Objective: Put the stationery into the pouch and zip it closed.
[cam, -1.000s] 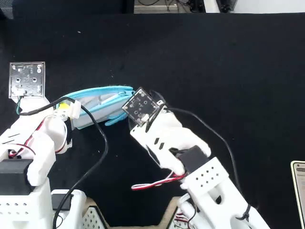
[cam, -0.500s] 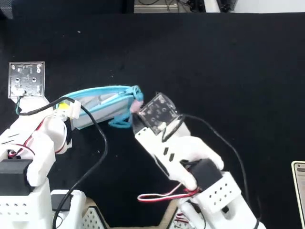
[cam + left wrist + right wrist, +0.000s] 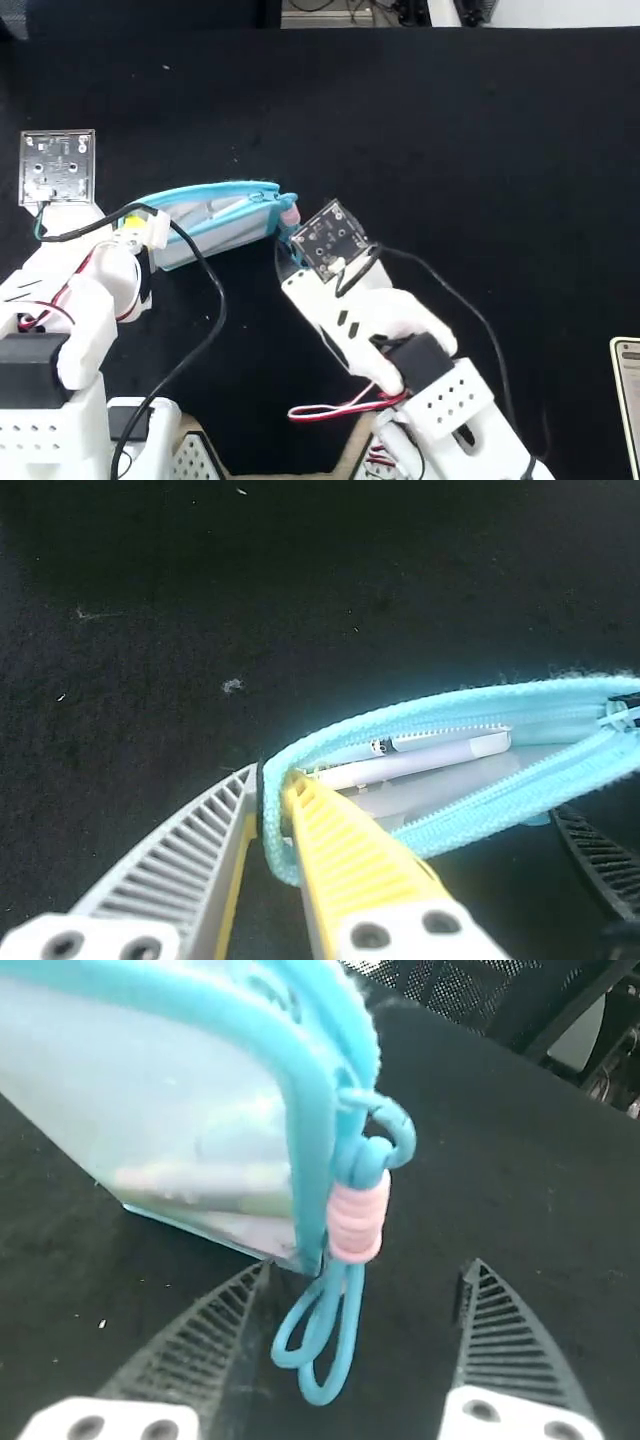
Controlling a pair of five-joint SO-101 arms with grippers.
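Left gripper [image 3: 272, 780] is clamping down tight on the pouch [image 3: 340, 732] edge, arm tucked low. Right gripper [image 3: 370, 1265] is hanging with its jaws spread wide, arm angling in toward the left one.

Even, soft light across the matte black table [image 3: 450, 150]; pale sheen on the clear pouch [image 3: 150, 1090].

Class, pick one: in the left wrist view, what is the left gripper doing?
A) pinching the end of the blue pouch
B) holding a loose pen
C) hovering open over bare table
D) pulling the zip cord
A: the left gripper is shut on the end of the unzipped pouch, with pens lying inside.
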